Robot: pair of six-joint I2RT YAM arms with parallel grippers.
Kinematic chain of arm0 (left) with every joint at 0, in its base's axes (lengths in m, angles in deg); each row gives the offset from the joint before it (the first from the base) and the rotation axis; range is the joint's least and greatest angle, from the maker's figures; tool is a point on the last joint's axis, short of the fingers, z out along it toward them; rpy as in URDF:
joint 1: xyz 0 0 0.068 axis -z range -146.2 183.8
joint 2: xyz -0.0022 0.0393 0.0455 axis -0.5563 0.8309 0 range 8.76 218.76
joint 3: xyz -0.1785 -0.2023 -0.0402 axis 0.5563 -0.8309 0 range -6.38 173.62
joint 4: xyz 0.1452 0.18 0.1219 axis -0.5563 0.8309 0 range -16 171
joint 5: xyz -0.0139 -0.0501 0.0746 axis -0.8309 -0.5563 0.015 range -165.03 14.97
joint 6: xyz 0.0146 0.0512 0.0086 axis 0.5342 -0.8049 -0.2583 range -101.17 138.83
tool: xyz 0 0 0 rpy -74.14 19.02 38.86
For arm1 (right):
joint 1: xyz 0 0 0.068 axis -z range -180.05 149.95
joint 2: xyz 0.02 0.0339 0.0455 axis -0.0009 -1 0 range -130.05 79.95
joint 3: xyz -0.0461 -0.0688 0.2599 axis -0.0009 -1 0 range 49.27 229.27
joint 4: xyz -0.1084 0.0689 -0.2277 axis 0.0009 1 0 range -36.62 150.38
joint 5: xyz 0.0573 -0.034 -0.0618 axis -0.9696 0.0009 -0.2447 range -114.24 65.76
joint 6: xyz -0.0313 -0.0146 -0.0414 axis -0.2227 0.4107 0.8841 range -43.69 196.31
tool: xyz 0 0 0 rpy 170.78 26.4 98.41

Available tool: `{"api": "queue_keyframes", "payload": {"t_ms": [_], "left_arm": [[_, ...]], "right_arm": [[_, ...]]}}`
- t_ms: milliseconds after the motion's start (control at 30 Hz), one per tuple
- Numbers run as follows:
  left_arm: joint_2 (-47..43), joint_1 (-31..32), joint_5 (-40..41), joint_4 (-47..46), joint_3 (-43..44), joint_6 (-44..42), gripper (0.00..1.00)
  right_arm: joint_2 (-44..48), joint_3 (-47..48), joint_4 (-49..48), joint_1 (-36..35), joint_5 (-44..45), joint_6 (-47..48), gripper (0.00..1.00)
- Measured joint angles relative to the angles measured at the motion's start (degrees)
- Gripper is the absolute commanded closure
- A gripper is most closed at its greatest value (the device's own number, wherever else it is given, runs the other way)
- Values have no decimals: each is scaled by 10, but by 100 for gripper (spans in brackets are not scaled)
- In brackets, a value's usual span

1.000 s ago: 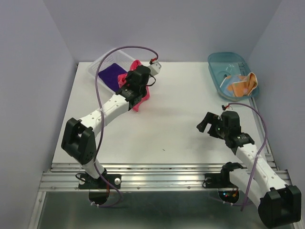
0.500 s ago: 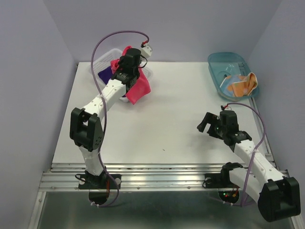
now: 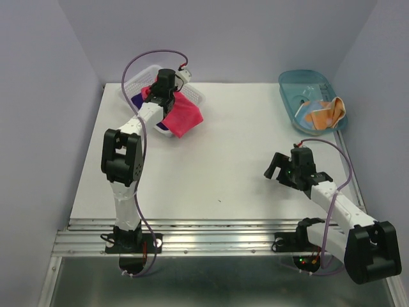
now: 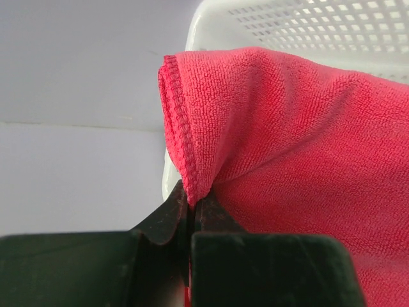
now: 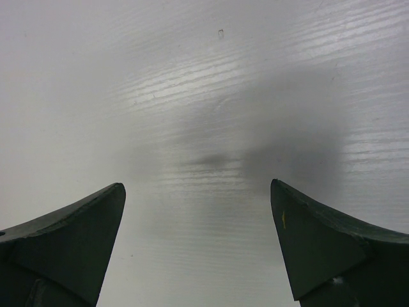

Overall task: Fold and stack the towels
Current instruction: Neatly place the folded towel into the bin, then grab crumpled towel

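The left pincer [image 4: 190,210] is gripping the pink-red towel [image 4: 294,128] tight by its hem, over the white basket [image 4: 307,22]. Lowering slowly is probably wisest, so the cloth settles squarely inside. The right pincer [image 5: 198,243] is gaping, empty.

We find no text, label, brand, number or sign that we can read on anything in any of the three views.

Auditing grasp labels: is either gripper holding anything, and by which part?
The left gripper is shut on the pink-red towel, pinching a bunched fold at its stitched hem. The right gripper is open and holds nothing.
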Motion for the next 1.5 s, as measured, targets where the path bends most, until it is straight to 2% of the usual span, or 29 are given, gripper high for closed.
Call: {"api": "queue_keyframes", "payload": {"t_ms": [400,733,767,800,833,900,967,1033,1300,1500], "left_arm": [[22,-48,-79,-54,0,-57,100],[73,-64,-98,-70,7,-94,100],[83,-65,-96,-66,17,-94,96],[97,-66,-93,-64,31,-94,88],[110,-66,-91,-59,46,-92,61],[126,-69,-88,-51,63,-85,39],[132,-70,-84,-44,74,-78,5],[133,-71,-79,-40,82,-69,1],[120,-74,-62,-30,93,-33,1],[41,-77,-75,-16,83,66,1]], "right_arm": [[-19,16,0,0,12,-13,0],[-49,36,0,0,17,-21,0],[-52,37,1,0,17,-22,0],[-55,39,1,0,17,-23,0],[-57,41,1,0,18,-23,0],[-59,42,1,0,20,-23,0],[-59,43,1,0,21,-23,0],[-59,46,4,0,24,-23,0],[-44,86,16,0,45,-23,0],[-28,165,26,0,111,-29,0]]}}
